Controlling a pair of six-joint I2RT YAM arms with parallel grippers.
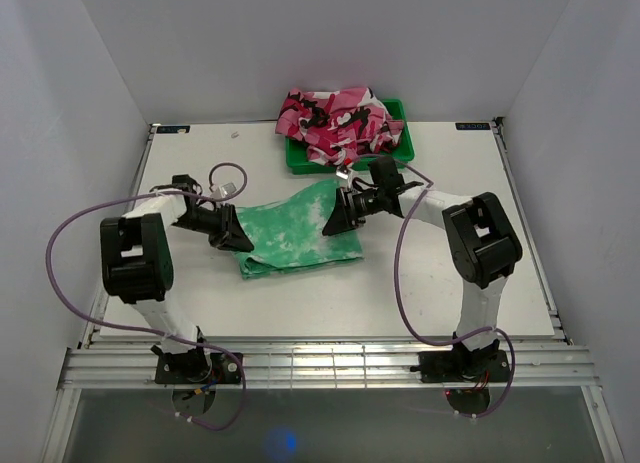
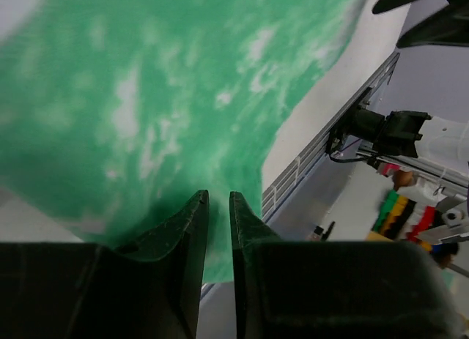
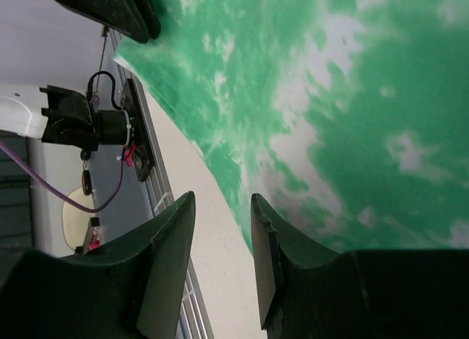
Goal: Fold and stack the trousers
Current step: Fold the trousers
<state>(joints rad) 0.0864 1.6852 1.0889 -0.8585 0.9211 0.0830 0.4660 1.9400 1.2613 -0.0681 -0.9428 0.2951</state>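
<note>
Since both arms had their fingertips at opposite ends of the trousers (image 1: 298, 233), the step in hand looked like taking hold for another fold. Doing it well would depend on each gripper catching every layer before either one lifted. The trousers lay as a rough folded rectangle in the middle of the table (image 1: 460, 283), their far corner pointing toward the green bin (image 1: 330, 167) at the table's far edge, where a pink camouflage garment (image 1: 340, 123) was heaped. The left gripper (image 2: 218, 197) sat at the near left corner of the cloth with only a thin slit between its jaws. Green showed beyond the tips, but whether any fabric was pinched in that slit could not be told. The right gripper (image 3: 223, 200) stood at the cloth's right edge with its jaws partly apart. Bare table showed in the gap and the hem ran just beside one finger, so it appeared to hold nothing. A sound next move, by this reading, was for the right gripper to nudge further over the hem so the edge sat squarely between its fingers before closing. Both arms should then rise together and level, keeping the cloth lightly taut between them. A low, even carry seemed safest, since soft layers could slip apart or drag the lower fold out of line.
</note>
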